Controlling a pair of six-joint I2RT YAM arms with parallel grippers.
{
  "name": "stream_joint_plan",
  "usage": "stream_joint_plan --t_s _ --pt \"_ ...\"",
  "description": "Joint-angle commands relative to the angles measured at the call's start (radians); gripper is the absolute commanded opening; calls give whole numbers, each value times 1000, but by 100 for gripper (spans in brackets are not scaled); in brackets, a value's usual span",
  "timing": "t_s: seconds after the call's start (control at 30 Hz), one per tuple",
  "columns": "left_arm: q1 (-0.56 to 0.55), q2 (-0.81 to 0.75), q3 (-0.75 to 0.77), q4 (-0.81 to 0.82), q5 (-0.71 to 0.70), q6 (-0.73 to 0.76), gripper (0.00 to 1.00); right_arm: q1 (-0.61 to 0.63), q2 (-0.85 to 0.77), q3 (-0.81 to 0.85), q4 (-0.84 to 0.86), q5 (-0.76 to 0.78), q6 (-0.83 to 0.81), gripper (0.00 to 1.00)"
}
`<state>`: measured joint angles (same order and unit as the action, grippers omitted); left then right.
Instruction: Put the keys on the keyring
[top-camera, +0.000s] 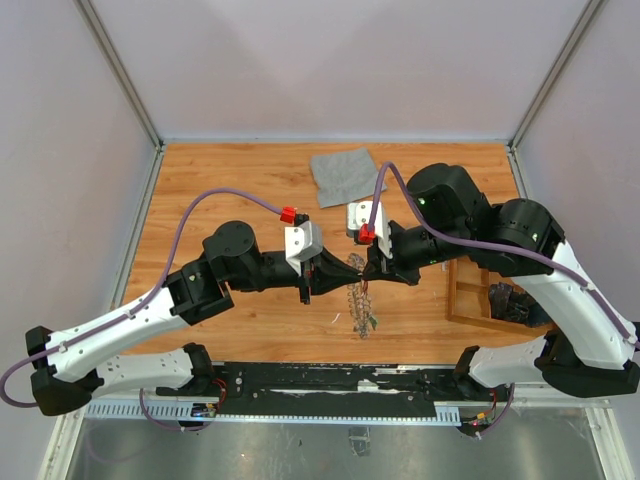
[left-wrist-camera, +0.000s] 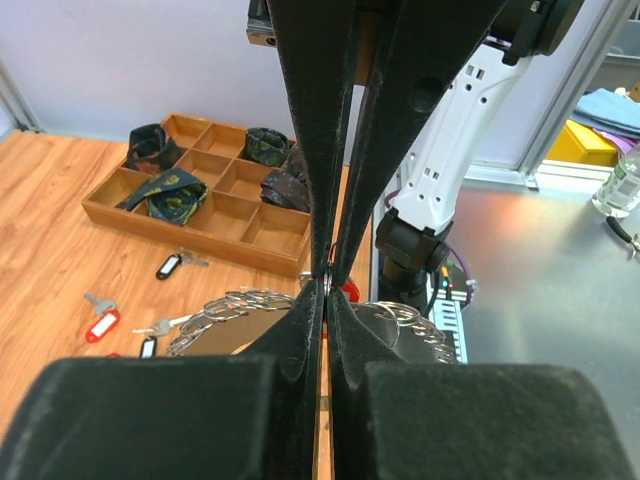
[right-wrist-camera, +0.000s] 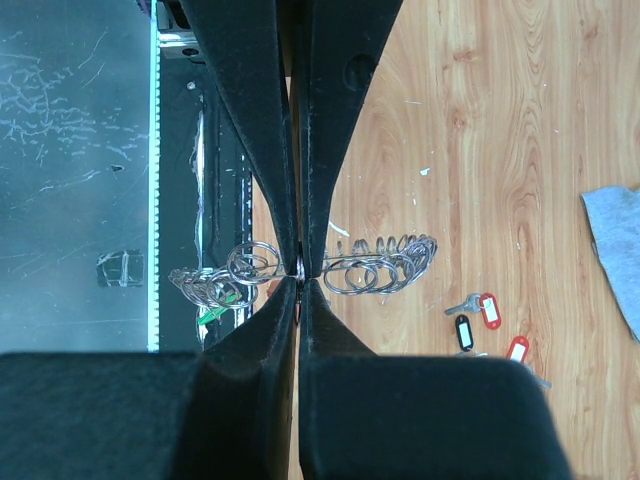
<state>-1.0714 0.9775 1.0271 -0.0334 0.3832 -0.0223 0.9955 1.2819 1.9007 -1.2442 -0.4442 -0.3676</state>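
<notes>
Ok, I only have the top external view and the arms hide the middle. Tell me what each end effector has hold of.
Observer: The left wrist view shows the left end effector shut on the wire of the keyring.
Operator: Now the right one.
Observer: The right end effector is shut on the same wire, tip to tip with the left; coils hang on both sides of it.
Operator: Give me the loose keys' tags.
Observer: On the table near the ring lie two red-tagged keys and two black-tagged keys.
</notes>
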Motion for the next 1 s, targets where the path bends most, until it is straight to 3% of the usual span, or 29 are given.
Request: stream_joint_plan --t_s 0.0,0.17,0.47,0.67,0.97 --pt "-9 -1 37 8 -2 7 1 14 -19 -10 51 -33 0 0" --pt "-8 -20 26 19 -33 -1 1 14 -42 -36 107 -32 22 1" --pt "-10 -96 -41 110 -86 -41 0 14 -201 -247 492 -74 194 27" --pt "-8 -132 -73 139 -86 -48 0 14 -311 -400 702 11 296 31" --pt "-9 -205 -143 256 -51 -41 1 14 -368 -522 821 -61 387 29"
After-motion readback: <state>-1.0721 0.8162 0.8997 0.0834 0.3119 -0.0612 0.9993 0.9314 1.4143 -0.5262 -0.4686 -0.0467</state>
